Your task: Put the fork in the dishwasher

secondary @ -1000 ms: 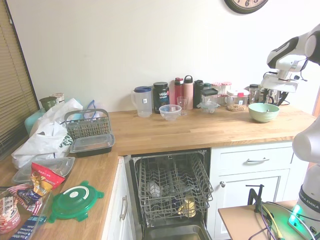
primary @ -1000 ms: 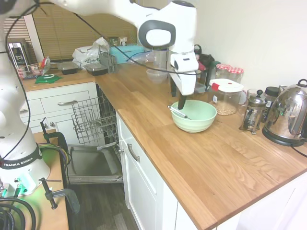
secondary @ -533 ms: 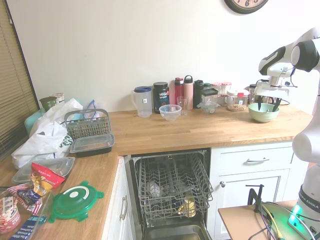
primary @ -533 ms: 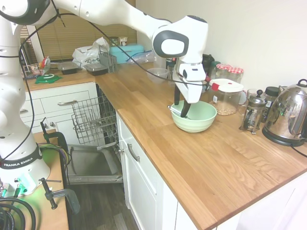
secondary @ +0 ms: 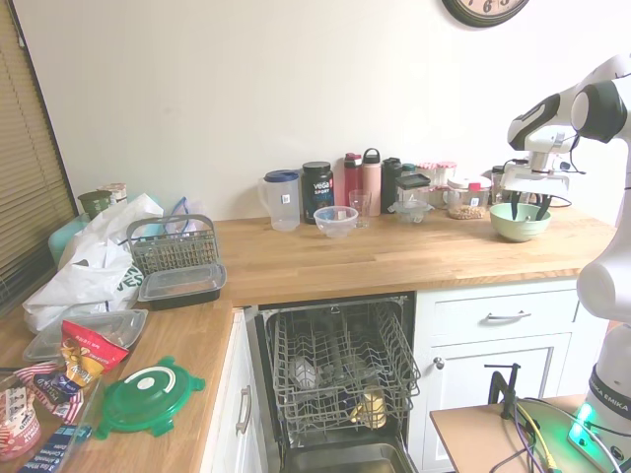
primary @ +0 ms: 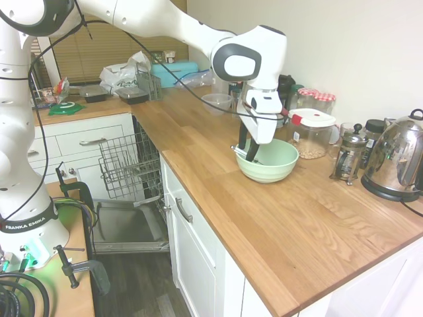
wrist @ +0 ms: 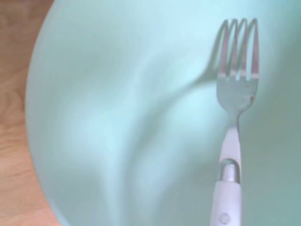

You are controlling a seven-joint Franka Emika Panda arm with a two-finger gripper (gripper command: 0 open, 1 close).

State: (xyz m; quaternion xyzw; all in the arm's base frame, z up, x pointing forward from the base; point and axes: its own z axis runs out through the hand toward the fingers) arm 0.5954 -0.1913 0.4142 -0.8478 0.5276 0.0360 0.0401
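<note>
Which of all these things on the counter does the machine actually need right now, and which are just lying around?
Needed:
fork, lying in the mint-green bowl
dishwasher, door open, rack pulled out
end effector, down at the bowl's rim

Just lying about:
kettle
French press
water bottles
green lid
plastic bag

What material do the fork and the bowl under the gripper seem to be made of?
The fork looks like polished metal: silvery tines with bright reflections; its handle end looks paler. The bowl is mint-green with a smooth, softly glossy surface, probably plastic or glazed ceramic; I cannot tell which.
</note>
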